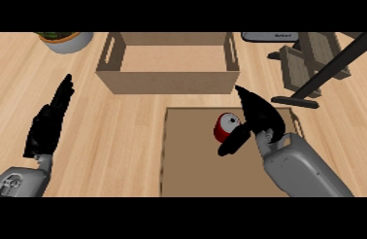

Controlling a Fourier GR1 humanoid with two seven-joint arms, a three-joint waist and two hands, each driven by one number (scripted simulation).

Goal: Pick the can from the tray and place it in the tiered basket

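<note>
My right hand [259, 119] is spread open, holding nothing. The can [225, 125] stands on the tray [193, 170] at its 9 o'clock, between thumb and fingers. Judged step: pre-grasp. Next: curl round it, lift to basket [172, 82], 1 o'clock.

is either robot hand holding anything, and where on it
Nothing is held. The right robot hand is open beside the can on the tray; the left robot hand rests open.

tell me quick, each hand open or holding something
Left hand: open, fingers straight, holding nothing.
Right hand: open, beside the can on the tray, not curled round it.
</note>
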